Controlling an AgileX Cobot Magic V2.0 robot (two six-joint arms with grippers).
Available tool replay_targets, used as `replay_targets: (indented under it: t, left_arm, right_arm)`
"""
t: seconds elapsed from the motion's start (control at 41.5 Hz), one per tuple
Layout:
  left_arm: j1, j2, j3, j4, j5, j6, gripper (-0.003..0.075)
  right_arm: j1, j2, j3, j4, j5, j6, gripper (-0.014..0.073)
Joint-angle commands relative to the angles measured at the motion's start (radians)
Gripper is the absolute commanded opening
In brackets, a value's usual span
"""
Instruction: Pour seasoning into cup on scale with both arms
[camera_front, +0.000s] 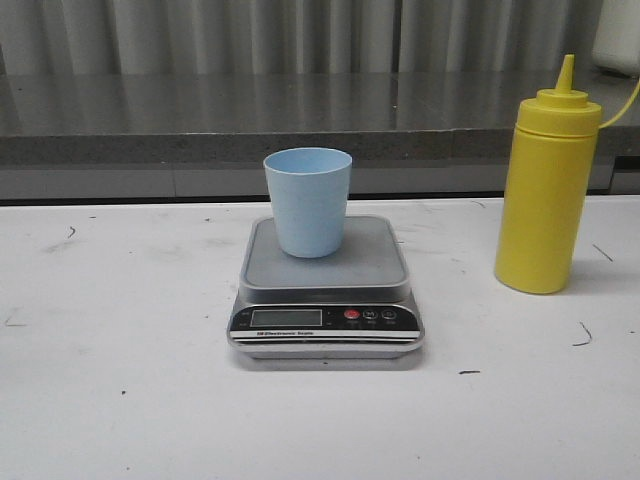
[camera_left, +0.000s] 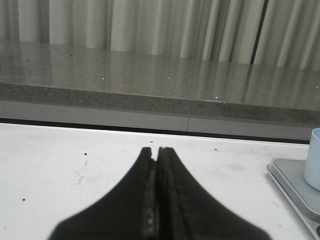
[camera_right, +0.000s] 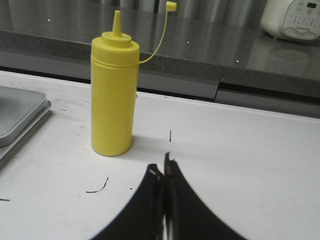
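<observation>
The pale blue cup (camera_front: 308, 201) stands upright on the grey platform of the silver scale (camera_front: 326, 295) at the table's middle. The yellow seasoning bottle (camera_front: 546, 190) stands upright to the right of the scale, its cap hanging off on a thin tether. Neither arm shows in the front view. In the left wrist view my left gripper (camera_left: 155, 150) is shut and empty over bare table, with the scale (camera_left: 292, 182) and the cup (camera_left: 313, 157) at the frame's edge. In the right wrist view my right gripper (camera_right: 161, 167) is shut and empty, a short way from the bottle (camera_right: 113, 95).
A grey stone counter (camera_front: 250, 115) runs along the back behind the white table (camera_front: 120, 400), with a curtain behind it. A white appliance (camera_right: 292, 19) sits on the counter at the far right. Small black marks dot the tabletop.
</observation>
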Motion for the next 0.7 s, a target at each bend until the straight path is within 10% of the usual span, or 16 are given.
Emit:
replay_targets:
  t: [0.0, 0.675]
  left_arm:
    - [0.003, -0.016, 0.025, -0.009, -0.085, 0.001, -0.002]
    - [0.003, -0.016, 0.025, -0.009, -0.085, 0.001, -0.002]
  right_arm:
    - [-0.005, -0.017, -0.007, 0.006, -0.093, -0.007, -0.012]
    - [-0.009, -0.017, -0.006, -0.067, -0.173, 0.163, -0.012]
